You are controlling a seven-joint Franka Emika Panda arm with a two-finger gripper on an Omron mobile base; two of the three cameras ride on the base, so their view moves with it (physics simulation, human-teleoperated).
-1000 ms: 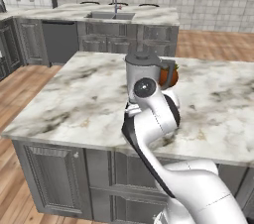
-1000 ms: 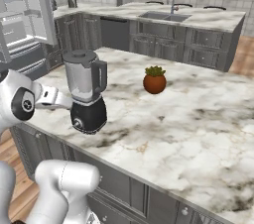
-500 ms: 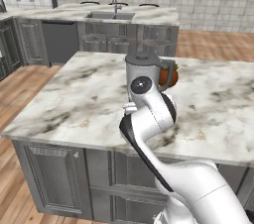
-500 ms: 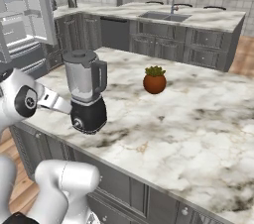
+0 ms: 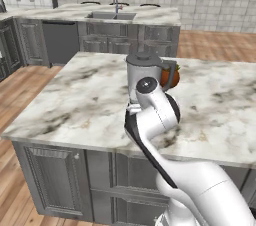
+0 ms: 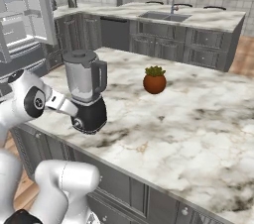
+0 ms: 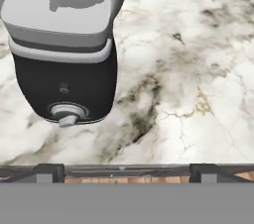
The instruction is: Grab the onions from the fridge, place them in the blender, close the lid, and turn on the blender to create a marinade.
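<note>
From your left base camera, the translucent grey blender jug (image 5: 142, 72) stands mid-bench on the marble-topped bench (image 5: 75, 100), behind the white arm.

From your right, its black rounded base (image 6: 90, 114) sits at 9 o'clock from the little brown plant pot (image 6: 155, 80).

In your hand camera, the silver dial (image 7: 67, 114) is at 9 o'clock; the end effector (image 7: 124, 171) is spread wide.
</note>
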